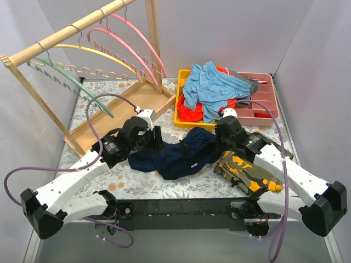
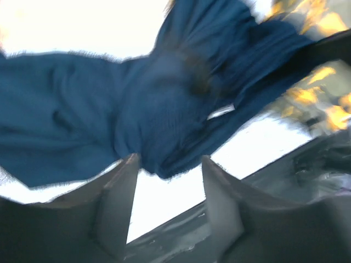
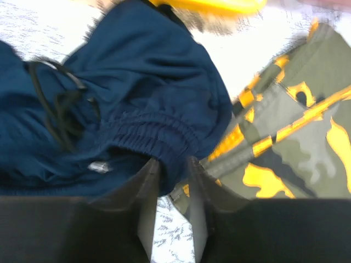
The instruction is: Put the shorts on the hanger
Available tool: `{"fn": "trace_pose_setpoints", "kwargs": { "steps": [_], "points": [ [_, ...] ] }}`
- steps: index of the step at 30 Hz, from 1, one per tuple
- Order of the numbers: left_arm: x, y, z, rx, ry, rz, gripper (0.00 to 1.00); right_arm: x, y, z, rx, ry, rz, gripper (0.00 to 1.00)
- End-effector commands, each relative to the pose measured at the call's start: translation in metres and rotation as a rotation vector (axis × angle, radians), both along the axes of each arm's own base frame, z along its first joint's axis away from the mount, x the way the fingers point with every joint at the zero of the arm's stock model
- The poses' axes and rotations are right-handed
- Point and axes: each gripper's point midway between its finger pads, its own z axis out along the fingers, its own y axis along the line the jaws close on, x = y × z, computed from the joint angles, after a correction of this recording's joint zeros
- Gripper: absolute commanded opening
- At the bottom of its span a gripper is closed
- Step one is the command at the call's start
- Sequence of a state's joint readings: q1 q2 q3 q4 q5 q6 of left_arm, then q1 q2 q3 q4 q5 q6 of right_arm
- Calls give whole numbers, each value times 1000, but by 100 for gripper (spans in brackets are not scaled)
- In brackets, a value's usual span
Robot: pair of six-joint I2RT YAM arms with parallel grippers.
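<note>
Top view: shorts (image 1: 178, 156) crumpled flat on the table, just on the near side of the yellow tray (image 1: 179, 112), not lifted. Hanger (image 1: 77, 85) well left of the tray, hung on the wooden rack (image 1: 77, 26), bare. Left gripper (image 1: 155, 141) raised above the end of the heap farther from the tray; right gripper (image 1: 221, 137) low at the end just under the tray's near edge. Camo garment (image 1: 247, 172) nearer than the tray, touching the shorts. Left wrist view: fingers (image 2: 118, 200) spread wide, a navy fold drooping to their tips, bare table showing in the gap; nothing pinched. Right wrist view: fingers (image 3: 147, 203) drawn close with a narrow gap, gathered elastic waistband (image 3: 153, 137) right at the tips, camo edge just beside; cannot tell whether the band is actually nipped. Black drawstring (image 3: 60, 109) loose on the fabric, tray rim at the top of the view. Step judged: taking hold of the shorts, one end per arm, hanging not begun. Next move calls for closing on navy cloth only, free of camo, then lifting both ends together and carrying away from the tray toward the hanger.
</note>
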State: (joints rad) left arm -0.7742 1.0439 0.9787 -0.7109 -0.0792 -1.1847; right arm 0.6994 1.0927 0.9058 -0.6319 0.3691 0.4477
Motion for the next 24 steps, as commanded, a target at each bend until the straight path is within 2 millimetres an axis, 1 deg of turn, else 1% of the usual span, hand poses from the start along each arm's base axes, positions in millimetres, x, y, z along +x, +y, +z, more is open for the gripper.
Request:
{"fn": "trace_pose_setpoints", "kwargs": {
  "steps": [1,2,3,4,5,7,8,9,10,11,12,13,14,15,16,17,18,19,20,21,22,24],
  "points": [
    [11,-16,114,-221,-235,-39,57,20,33,59,195,-150,52,43],
    [10,-15,126,-234,-253,-44,61,20,36,63,209,-154,63,47],
    [8,-15,143,-255,-277,-50,61,19,38,69,224,-160,76,52],
    [7,-13,154,-265,-289,-45,61,20,44,85,257,-184,99,53],
    [9,-7,186,-300,-344,-13,61,19,47,94,280,-199,115,54],
    [16,5,208,-303,-384,62,63,22,61,127,346,-272,186,56],
    [22,18,233,-317,-446,134,64,23,66,140,372,-305,211,57],
    [31,25,239,-296,-470,189,64,25,73,150,394,-332,239,58],
    [36,33,246,-278,-493,231,64,26,85,168,437,-382,305,58],
    [41,38,253,-261,-512,265,64,27,93,192,478,-428,341,59],
    [47,53,275,-257,-569,343,64,29,101,201,502,-446,368,59],
    [53,56,283,-233,-599,368,64,27,114,225,558,-505,445,59],
    [57,61,293,-230,-632,393,63,28,119,251,589,-557,473,59],
    [58,72,314,-243,-686,443,62,35,130,256,595,-569,500,59],
    [66,73,324,-221,-727,468,61,36,139,266,611,-587,544,59],
    [70,77,332,-212,-751,493,61,39,147,280,621,-630,574,59],
    [73,81,338,-197,-772,517,61,46,159,294,631,-657,596,59],
    [78,88,348,-162,-811,554,61,49,165,300,640,-673,613,59],
    [85,84,346,-134,-809,562,61,51,171,317,662,-732,629,59],
    [89,85,346,-111,-813,577,61,58,180,322,668,-747,638,59],
    [90,89,350,-101,-823,598,61,62,183,330,670,-768,638,58],
    [96,89,347,-57,-834,605,61,73,193,342,665,-803,634,57]
  ]
}}
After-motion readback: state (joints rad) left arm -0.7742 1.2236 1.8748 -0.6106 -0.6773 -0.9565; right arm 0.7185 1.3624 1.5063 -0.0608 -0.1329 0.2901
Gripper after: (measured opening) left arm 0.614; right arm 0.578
